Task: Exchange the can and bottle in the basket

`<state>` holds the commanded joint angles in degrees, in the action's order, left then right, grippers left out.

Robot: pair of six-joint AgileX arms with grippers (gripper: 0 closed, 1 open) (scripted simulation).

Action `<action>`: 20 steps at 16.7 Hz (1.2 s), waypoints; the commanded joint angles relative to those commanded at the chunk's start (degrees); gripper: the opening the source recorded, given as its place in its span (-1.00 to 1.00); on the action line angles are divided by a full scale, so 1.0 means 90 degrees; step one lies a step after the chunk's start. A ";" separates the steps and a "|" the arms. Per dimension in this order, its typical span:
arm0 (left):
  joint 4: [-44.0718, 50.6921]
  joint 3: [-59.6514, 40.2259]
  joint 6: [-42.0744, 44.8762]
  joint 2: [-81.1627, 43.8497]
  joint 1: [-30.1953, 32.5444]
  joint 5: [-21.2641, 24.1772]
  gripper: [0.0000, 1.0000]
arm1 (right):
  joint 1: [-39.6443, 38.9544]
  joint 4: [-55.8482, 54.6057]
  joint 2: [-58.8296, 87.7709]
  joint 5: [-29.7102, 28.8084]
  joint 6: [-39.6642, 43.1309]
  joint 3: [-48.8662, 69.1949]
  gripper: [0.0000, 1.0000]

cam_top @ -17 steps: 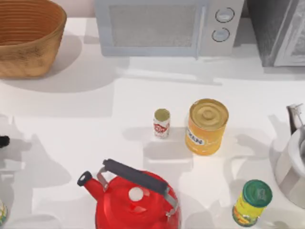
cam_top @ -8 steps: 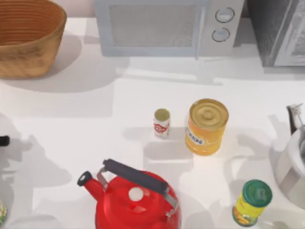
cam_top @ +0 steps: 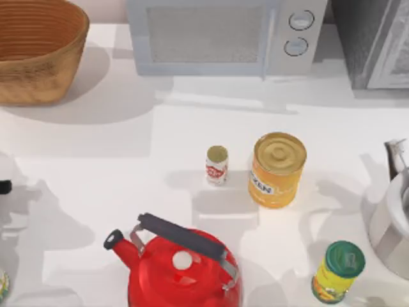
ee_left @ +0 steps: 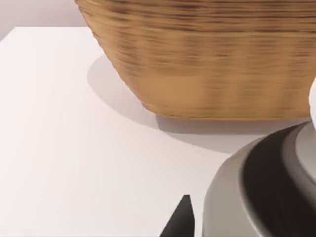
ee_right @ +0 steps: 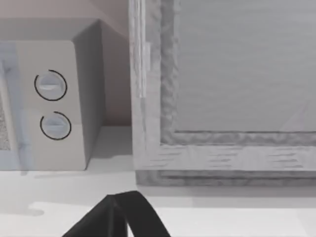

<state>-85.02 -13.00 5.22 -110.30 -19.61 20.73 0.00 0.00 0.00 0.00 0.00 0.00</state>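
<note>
- From above, the white worktop (cam_top: 96, 147) carries the bottle (cam_top: 217, 165) near its middle, upright, with the yellow can (cam_top: 277, 169) just beside it on the right, a small gap between them; neither one is in the basket.
- The basket (cam_top: 38, 57) sits in the far left corner, well apart from both; nothing shows inside the part of it that can be seen.
- A microwave (cam_top: 223, 35) stands along the back edge, behind the bottle and can; a grey cabinet-like block (cam_top: 374, 41) is at the back right.
- A red kettle (cam_top: 182, 265) with a dark handle takes up the near side, in front of the bottle; a green-lidded yellow container (cam_top: 339, 272) stands near right, below the can.
- A grey, rounded pot-like vessel sits at the right edge, close to the green-lidded container; a small dark tip of the left arm (cam_top: 5, 187) pokes in at the left edge; shadows of both arms lie across the worktop.
- From the left wrist, the ribbed side of the basket rises close ahead on bare white worktop; a grey rounded body with a dark ring crowds one corner, and a dark pointed bit of the left tool (ee_left: 178, 222) shows at the edge; I cannot tell whether it is apart or together.
- From the right wrist, the microwave's side with its two dials (ee_right: 52, 106) stands next to the grey block's framed panel; a dark piece of the right tool (ee_right: 118, 217) shows at the edge; apart or together, I cannot tell.
</note>
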 joint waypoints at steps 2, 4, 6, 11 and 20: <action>0.0218 -0.0268 0.0011 0.0119 -0.0123 -0.0142 -1.00 | 0.0000 0.0000 0.0000 0.0000 0.0000 0.0000 1.00; 0.0688 -0.0725 0.0032 0.0300 -0.0276 -0.0355 -1.00 | 0.0000 0.0000 0.0000 0.0000 0.0000 0.0000 1.00; 0.1429 -0.1377 0.0059 0.0530 -0.0403 -0.0601 -1.00 | 0.0000 0.0000 0.0000 0.0000 0.0000 0.0000 1.00; 0.4293 -0.3601 0.0109 0.1230 -0.0394 -0.1188 -1.00 | 0.0000 0.0000 0.0000 0.0000 0.0000 0.0000 1.00; 0.8487 -0.7042 -0.0211 0.1581 0.1251 -0.1418 -1.00 | 0.0000 0.0000 0.0000 0.0000 0.0000 0.0000 1.00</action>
<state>-8.63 -76.38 3.32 -96.07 -8.35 7.97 0.00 0.00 0.00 0.00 0.00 0.00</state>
